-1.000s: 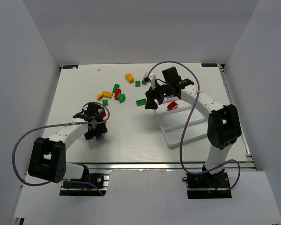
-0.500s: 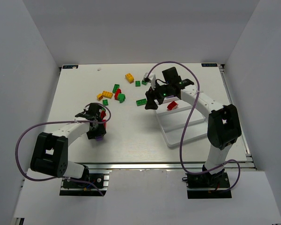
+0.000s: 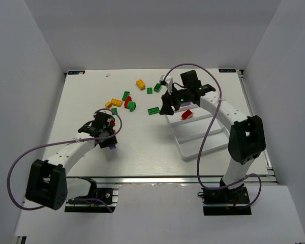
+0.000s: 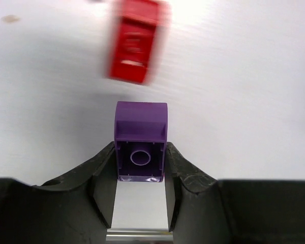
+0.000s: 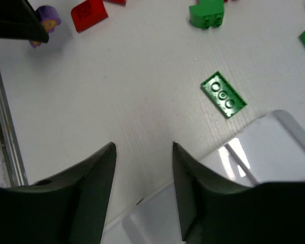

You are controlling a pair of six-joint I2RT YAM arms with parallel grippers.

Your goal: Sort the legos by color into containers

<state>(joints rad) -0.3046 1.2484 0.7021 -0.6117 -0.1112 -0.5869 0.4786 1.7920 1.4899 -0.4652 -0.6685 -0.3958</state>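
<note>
Gripping a purple brick (image 4: 141, 137), left fingers (image 4: 104, 173); right fingers (image 5: 94, 175) spread empty by the white tray (image 3: 188, 140).

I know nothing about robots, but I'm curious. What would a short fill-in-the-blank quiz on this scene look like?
The held brick in the left gripper is coloured ____.
The right gripper holds nothing; its jaws stand ____.
The loose brick lying in the white tray is ____.
The flat brick near the tray's corner is ____.
Missing words: purple; open; red; green.
</note>
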